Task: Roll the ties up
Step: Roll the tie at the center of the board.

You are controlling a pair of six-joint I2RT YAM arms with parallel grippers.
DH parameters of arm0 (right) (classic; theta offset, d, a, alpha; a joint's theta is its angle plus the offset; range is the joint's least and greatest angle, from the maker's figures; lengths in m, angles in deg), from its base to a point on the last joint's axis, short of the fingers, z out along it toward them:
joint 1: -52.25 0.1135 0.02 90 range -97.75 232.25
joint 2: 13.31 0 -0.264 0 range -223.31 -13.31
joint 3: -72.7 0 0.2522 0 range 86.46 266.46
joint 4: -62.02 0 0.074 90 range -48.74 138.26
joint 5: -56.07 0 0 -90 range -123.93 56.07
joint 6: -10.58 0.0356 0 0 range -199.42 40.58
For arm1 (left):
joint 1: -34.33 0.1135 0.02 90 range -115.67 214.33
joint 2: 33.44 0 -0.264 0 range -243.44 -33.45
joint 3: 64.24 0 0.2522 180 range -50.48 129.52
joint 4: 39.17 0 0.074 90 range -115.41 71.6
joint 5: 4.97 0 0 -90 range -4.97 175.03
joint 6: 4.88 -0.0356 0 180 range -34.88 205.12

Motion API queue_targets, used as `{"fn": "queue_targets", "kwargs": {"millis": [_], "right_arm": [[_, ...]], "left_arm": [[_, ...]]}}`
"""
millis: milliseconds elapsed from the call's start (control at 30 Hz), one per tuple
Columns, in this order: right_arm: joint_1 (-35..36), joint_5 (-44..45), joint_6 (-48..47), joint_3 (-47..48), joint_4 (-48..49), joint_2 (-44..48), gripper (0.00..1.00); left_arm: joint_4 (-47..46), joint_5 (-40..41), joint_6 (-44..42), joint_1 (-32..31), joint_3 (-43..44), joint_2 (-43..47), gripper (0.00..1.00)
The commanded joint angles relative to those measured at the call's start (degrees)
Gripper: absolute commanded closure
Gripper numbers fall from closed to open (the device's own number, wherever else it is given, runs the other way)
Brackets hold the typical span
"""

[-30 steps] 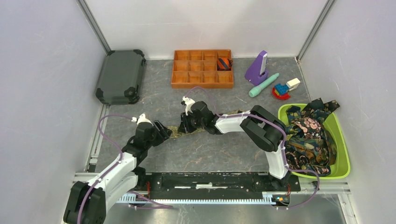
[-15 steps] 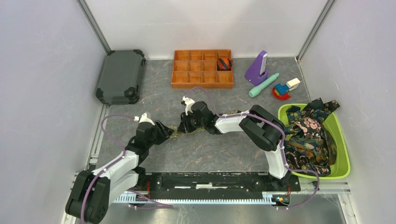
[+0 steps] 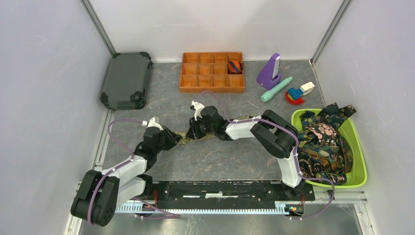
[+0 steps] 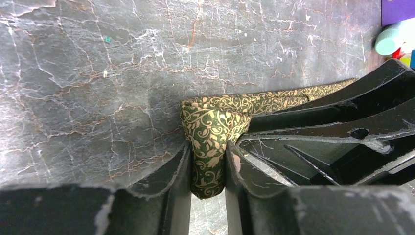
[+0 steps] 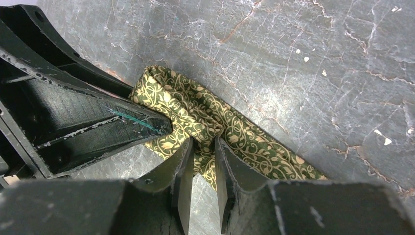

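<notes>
An olive-green tie (image 3: 182, 139) with a gold vine print lies across the middle of the table. Its folded end (image 4: 210, 132) stands between the jaws of my left gripper (image 4: 208, 145), and both fingers press on it. My right gripper (image 5: 201, 142) is shut on a bunched fold of the same tie (image 5: 230, 127), right beside the left one. In the top view the two grippers (image 3: 172, 136) (image 3: 192, 131) nearly touch. More dark patterned ties (image 3: 323, 142) fill the green bin. An orange-navy striped tie (image 3: 235, 66) sits rolled in the orange tray.
The orange divided tray (image 3: 212, 83) stands at the back centre, and a dark case (image 3: 126, 80) at the back left. A purple stand (image 3: 269, 71), a teal stick (image 3: 276, 89) and toy blocks (image 3: 297, 93) sit at the back right. The green bin (image 3: 359, 161) is at the right.
My left gripper's jaws have narrowed onto the tie's folded end, and its arm has shifted slightly. The right arm has not moved.
</notes>
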Motion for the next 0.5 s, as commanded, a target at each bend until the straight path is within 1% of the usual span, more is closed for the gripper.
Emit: {"fn": "queue_targets", "kwargs": {"millis": [0, 133, 267, 367, 467], "right_arm": [[0.0, 0.2, -1.4, 0.8, -1.7, -0.4, 0.71], [-0.5, 0.5, -2.0, -1.1, -2.2, 3.4, 0.61], [-1.9, 1.5, -2.7, -4.8, -2.8, 9.3, 0.52], [-3.3, 2.6, -3.5, -7.7, -2.9, 13.3, 0.51], [-4.9, 4.1, -4.9, -10.0, -3.5, 15.4, 0.52]], "left_arm": [[0.8, -1.7, 0.0, 0.0, 0.9, 1.3, 0.71], [4.1, -0.9, -1.0, -0.1, 1.4, 2.7, 0.78], [5.3, -1.8, -1.2, -0.2, 1.6, 2.7, 0.82], [6.5, -2.2, -1.1, -0.5, 1.6, 2.9, 0.85], [7.4, -2.3, -0.9, -0.8, 1.3, 4.0, 0.87]]}}
